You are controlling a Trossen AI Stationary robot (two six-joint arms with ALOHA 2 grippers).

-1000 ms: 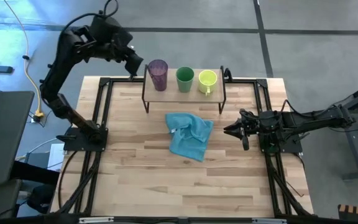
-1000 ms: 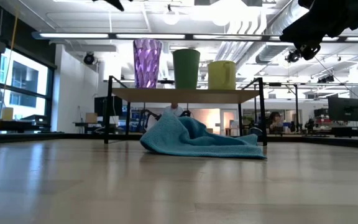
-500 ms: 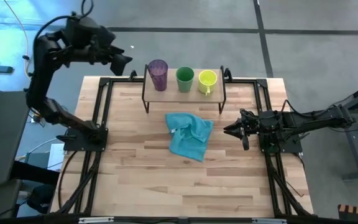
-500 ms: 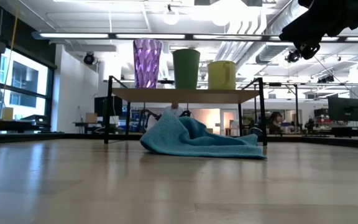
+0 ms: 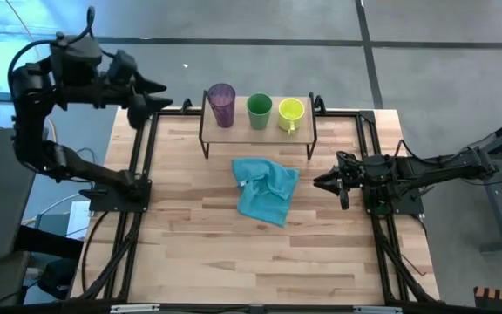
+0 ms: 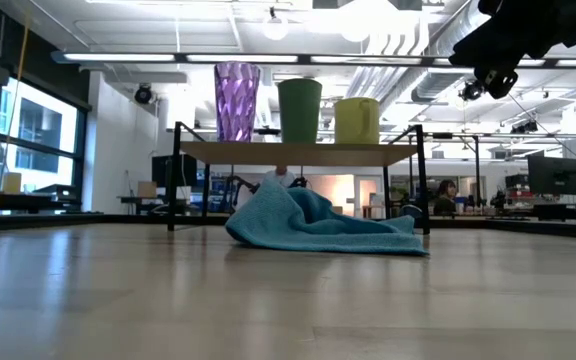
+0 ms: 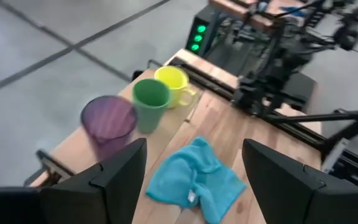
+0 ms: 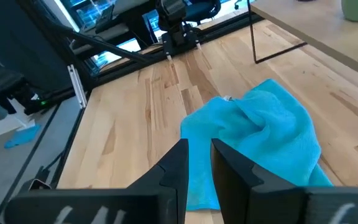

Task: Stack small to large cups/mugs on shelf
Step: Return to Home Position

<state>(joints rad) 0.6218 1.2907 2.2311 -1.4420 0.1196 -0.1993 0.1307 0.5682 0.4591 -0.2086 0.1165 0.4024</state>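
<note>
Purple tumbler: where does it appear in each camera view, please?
High view: purple tumbler at the shelf's left end, beside the green cup.
Low view: purple tumbler leftmost on the shelf.
Left wrist view: purple tumbler at the row's near end.
Right wrist view: not in it.
Shared landmark: blue cloth, seen in all four views.

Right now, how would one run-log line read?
shelf: purple tumbler, green cup, yellow mug in row | blue cloth: on table | left claw: open, empty, near far-left corner | right claw: at right side
</note>
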